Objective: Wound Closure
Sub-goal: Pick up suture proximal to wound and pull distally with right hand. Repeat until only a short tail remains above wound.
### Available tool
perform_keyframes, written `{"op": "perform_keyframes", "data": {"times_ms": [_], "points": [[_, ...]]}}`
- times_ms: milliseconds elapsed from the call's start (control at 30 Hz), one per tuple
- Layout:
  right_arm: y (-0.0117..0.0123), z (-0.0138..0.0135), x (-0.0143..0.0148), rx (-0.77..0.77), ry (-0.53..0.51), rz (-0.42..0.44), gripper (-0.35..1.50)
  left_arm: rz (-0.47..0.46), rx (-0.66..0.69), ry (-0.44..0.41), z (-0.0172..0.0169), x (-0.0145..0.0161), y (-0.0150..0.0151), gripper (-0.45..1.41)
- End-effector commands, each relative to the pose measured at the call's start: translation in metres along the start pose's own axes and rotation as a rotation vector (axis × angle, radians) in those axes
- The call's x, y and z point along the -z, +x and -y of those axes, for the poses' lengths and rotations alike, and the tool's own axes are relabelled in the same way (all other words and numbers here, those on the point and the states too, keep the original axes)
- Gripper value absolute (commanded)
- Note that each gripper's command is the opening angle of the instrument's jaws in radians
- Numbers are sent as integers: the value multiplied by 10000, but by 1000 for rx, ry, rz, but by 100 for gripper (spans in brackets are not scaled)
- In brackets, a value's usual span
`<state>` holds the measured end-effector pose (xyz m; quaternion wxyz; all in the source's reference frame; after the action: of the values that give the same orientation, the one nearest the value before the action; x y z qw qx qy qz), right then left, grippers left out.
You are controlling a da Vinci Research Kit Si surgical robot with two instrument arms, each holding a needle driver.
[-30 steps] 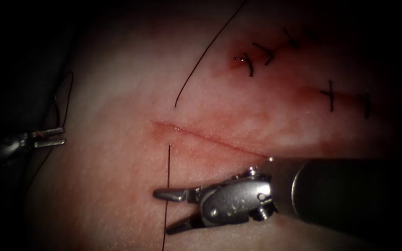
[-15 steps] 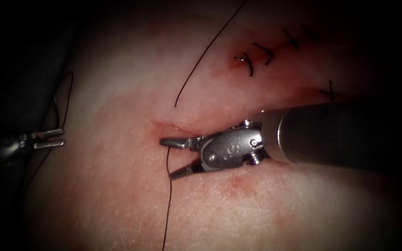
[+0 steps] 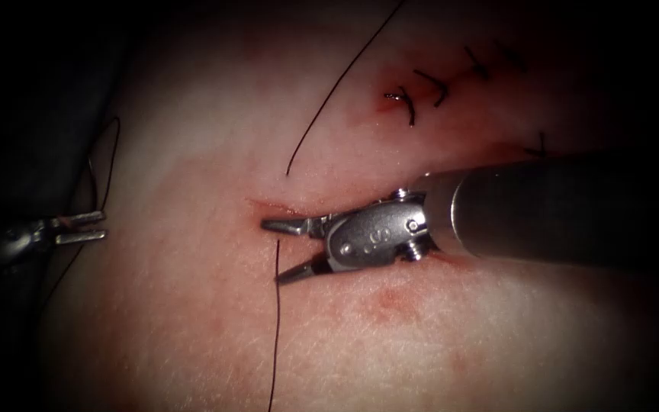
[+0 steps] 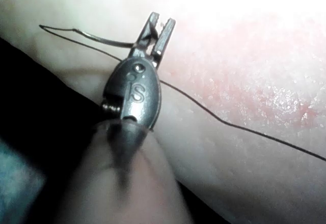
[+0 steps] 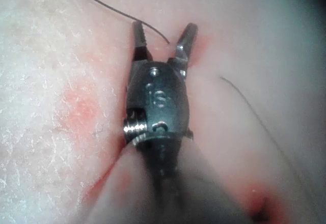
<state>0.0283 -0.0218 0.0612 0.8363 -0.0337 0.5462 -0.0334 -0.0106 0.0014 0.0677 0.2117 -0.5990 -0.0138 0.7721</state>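
Observation:
At the left end of the cut (image 3: 268,207) in the tissue (image 3: 192,320), my right tool (image 3: 272,252) lies with its jaws open. The thread (image 3: 276,336) comes out of the tissue just below the cut and runs down between the two jaws, which hold nothing. Another strand (image 3: 322,107) enters the tissue above the cut. Up close, the right tool (image 5: 163,30) is spread around the thread (image 5: 153,29). At the far left edge of the tissue, my left tool (image 3: 101,226) (image 4: 162,23) is shut on the thin curved needle (image 4: 97,39) near one end, clear of the tissue.
Several finished stitches (image 3: 409,103) cross an older cut at the upper right, with red fluid around them. A red mark (image 3: 387,300) sits below the right tool's wrist. The thread (image 4: 239,127) trails from the needle across the tissue. Dark ground borders the tissue on the left.
My right tool moved up and a little left from the lower tissue to the cut's left end, its open jaws now straddling the thread. The left tool and needle stayed put.

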Motion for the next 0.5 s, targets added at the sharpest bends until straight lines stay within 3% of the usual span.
{"op": "perform_keyframes", "data": {"times_ms": [33, 67, 100, 300, 500], "points": [[-3, 5, -11, -1, -16, 31, 27, -1, 2, -2, -2, -6, -7, -45], [-4, 6, -10, 0, -14, 41, -23, -1, 2, -2, -2, -6, -7, -45], [-4, 6, -10, 1, -7, 47, -35, -1, 2, -2, -2, -6, -7, -45], [2, 22, -3, 9, -6, 81, -35, -1, 2, -3, -2, -5, -8, -45], [24, 55, 12, 39, 22, 81, -35, -3, 7, -3, -3, -7, -8, -45]]}}
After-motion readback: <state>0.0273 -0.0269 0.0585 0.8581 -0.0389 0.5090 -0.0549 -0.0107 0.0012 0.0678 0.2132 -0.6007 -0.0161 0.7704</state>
